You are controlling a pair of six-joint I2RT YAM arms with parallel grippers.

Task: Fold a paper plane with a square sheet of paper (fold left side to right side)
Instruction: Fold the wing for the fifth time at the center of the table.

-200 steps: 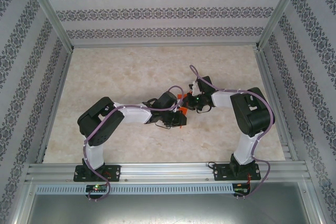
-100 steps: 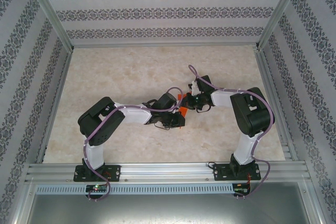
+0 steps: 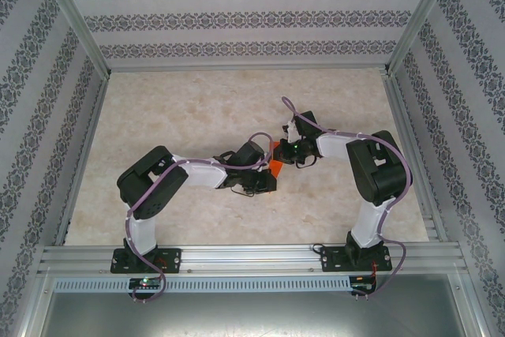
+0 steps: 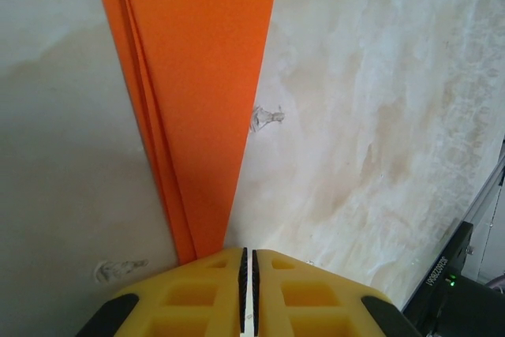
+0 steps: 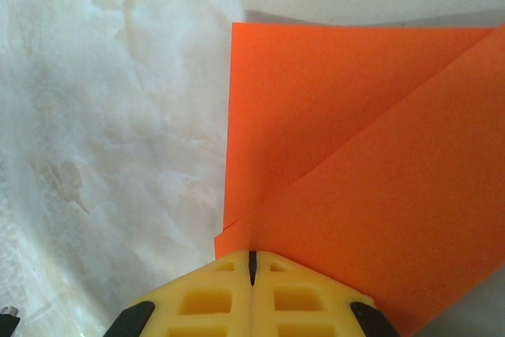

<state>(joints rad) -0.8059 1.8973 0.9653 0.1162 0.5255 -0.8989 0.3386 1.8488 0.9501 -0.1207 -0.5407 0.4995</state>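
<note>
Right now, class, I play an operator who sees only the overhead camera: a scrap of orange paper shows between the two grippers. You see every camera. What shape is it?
Observer: From the left wrist, the paper is a long wedge narrowing toward the left gripper, with stacked layer edges along one side.
Operator: Is that gripper open?
Observer: Yes, it is slightly open, and the wedge's narrow end disappears beneath it.
Operator: And the right side?
Observer: From the right wrist, the right gripper is shut over a corner, where a diagonal folded flap overlaps a flat layer.
</note>
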